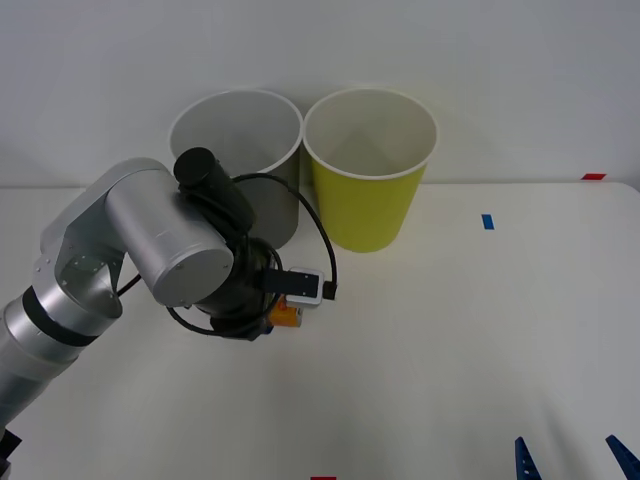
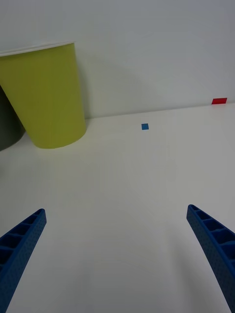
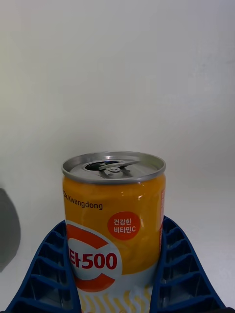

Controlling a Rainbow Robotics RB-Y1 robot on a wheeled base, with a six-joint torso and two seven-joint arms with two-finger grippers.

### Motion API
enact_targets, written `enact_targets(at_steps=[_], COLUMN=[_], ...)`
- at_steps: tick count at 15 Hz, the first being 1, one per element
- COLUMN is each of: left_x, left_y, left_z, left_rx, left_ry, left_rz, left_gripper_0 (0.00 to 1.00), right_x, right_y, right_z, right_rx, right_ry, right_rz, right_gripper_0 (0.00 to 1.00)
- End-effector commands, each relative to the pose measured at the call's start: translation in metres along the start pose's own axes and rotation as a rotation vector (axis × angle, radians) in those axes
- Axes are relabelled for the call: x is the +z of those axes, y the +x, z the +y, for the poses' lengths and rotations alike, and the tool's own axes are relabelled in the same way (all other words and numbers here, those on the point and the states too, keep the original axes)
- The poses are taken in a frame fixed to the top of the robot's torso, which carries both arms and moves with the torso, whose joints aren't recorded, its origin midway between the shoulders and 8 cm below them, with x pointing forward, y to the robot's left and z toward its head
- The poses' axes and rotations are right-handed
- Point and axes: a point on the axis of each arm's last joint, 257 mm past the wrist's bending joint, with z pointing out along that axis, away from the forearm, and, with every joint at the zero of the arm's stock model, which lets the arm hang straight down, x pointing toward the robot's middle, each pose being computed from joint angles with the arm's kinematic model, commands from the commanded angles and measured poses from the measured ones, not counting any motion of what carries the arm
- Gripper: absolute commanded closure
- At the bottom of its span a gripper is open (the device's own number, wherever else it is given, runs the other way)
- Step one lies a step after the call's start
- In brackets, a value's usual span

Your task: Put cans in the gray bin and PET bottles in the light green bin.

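While left tool (image 3: 115, 274) grips can (image 3: 113, 220), gray bin (image 1: 245, 150) near

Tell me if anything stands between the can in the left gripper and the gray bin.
Nothing visible does. The left gripper is shut on the can, on its side between its blue fingers, just in front of the gray bin. The bin's mouth is open, but the left arm hides the table between them. The light green bin stands beside it.

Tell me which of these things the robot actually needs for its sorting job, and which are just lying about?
Needed: can, on its side between the left gripper fingers; gray bin; light green bin.

Lying about: blue tape mark, red tape mark, table. Right gripper waits open.
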Motion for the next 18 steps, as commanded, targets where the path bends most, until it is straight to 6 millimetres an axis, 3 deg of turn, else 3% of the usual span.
enact_targets(at_steps=[1, 7, 14, 18], left_x=[-0.032, -0.096, -0.181, -0.220], left_y=[-0.011, -0.005, 0.006, 0.009], left_z=[-0.001, 0.000, 0.030, 0.056], left_rx=[-0.146, -0.331, -0.641, -0.697], left_ry=[-0.017, -0.129, -0.317, -0.401], left_rz=[-0.070, -0.237, -0.492, -0.604], left_gripper_0=[1.00, 1.00, 1.00, 1.00], right_x=[0.000, 0.000, 0.000, 0.000], right_y=[0.000, 0.000, 0.000, 0.000], right_z=[0.000, 0.000, 0.000, 0.000], right_rx=[0.000, 0.000, 0.000, 0.000], right_ry=[0.000, 0.000, 0.000, 0.000], right_rz=[0.000, 0.000, 0.000, 0.000], right_gripper_0=[0.00, 0.00, 0.00, 0.00])
